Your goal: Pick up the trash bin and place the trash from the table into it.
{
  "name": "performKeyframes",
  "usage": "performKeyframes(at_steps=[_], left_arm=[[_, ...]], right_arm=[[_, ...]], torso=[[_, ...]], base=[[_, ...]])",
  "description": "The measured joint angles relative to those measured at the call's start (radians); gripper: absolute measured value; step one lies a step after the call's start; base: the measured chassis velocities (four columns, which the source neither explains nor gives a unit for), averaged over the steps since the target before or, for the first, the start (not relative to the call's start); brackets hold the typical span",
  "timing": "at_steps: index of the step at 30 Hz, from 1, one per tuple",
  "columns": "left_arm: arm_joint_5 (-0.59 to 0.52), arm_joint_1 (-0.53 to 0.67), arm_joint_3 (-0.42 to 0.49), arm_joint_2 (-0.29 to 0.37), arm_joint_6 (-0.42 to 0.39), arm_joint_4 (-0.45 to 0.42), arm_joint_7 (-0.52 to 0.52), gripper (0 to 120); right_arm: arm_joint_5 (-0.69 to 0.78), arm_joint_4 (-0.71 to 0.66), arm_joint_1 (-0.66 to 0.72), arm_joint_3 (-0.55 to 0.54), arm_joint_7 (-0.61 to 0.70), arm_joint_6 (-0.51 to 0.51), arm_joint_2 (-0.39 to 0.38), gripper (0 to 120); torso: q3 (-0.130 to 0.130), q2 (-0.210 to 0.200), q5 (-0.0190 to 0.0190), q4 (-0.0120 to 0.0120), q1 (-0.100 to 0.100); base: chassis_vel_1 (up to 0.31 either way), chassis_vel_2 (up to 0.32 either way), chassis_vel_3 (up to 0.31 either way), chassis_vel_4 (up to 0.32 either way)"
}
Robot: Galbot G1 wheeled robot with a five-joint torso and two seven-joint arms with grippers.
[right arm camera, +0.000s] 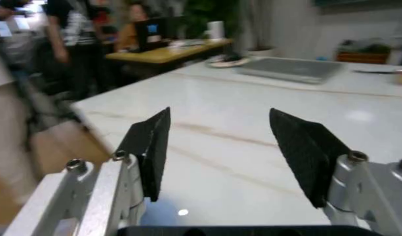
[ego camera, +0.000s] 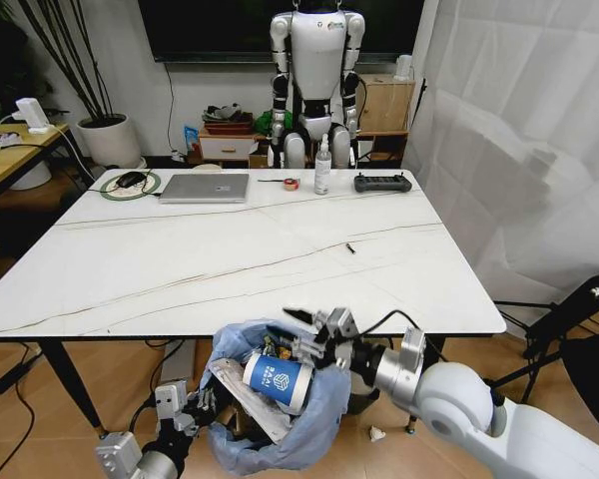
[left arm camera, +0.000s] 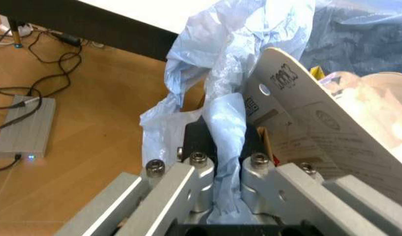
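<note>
Trash bin [ego camera: 280, 419] sits below the near edge of the table [ego camera: 230, 269], off the tabletop, blue bag billowing over its rim. Left claw [ego camera: 195, 407] at the bin's left side, down low; in the left wrist view the left claw [left arm camera: 224, 147] is pinched shut on a fold of the blue bag, black pads tight on the plastic. Bin is stuffed: blue-white paper cup [ego camera: 278, 380] lying tilted on top, white printed card [left arm camera: 319, 123] sticking up next to the bag fold, more litter under it, too jumbled to tell apart.

Right claw [ego camera: 314, 334] is just above the bin's mouth at the table's near edge, close to the cup. Right wrist view: right claw [right arm camera: 224, 147] spread wide, both black pads apart, nothing between them, marble tabletop beyond.

On the far side of the table: grey laptop [ego camera: 205, 188], spray bottle [ego camera: 322, 167], black controller [ego camera: 382, 183], red tape roll [ego camera: 291, 184], green ring with a black mouse [ego camera: 131, 181]. Small dark speck [ego camera: 350, 248] mid-table right. White scrap [ego camera: 376, 433] on the floor, right of the bin.
</note>
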State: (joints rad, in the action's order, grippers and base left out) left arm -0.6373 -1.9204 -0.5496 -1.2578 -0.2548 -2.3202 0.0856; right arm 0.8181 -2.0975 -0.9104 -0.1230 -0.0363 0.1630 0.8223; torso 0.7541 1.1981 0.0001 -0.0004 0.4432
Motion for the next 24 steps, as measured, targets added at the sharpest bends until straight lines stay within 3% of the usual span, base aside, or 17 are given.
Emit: performKeyframes(at_steps=[4,11,17,24], left_arm=[[0.009,-0.006,0.0,-0.009,0.001,-0.002,-0.002,0],[0.009,-0.015,-0.012,-0.012,0.003,-0.01,-0.004,0],[0.013,-0.014,-0.012,-0.019,0.004,-0.009,-0.005,0],[0.012,-0.014,-0.014,-0.02,0.004,-0.007,-0.005,0]], right_arm=[[0.004,0.205,0.148,0.047,0.18,0.141,0.102,79],[0.009,0.398,0.24,0.091,0.127,0.237,0.142,98],[-0.018,0.583,0.296,0.081,0.071,0.289,0.184,100],[-0.042,0.664,0.321,0.067,0.041,0.297,0.218,100]], torso=[[0.0,0.0,-0.0004,0.0004,0.0],[0.0,0.0,-0.0005,0.0,0.0],[0.0,0.0,0.0001,0.0,0.0],[0.0,0.0,-0.0001,0.0003,0.0]], base=[[0.0,0.0,0.0,0.0],[0.0,0.0,0.0,0.0],[0.0,0.0,0.0,0.0],[0.0,0.0,0.0,0.0]])
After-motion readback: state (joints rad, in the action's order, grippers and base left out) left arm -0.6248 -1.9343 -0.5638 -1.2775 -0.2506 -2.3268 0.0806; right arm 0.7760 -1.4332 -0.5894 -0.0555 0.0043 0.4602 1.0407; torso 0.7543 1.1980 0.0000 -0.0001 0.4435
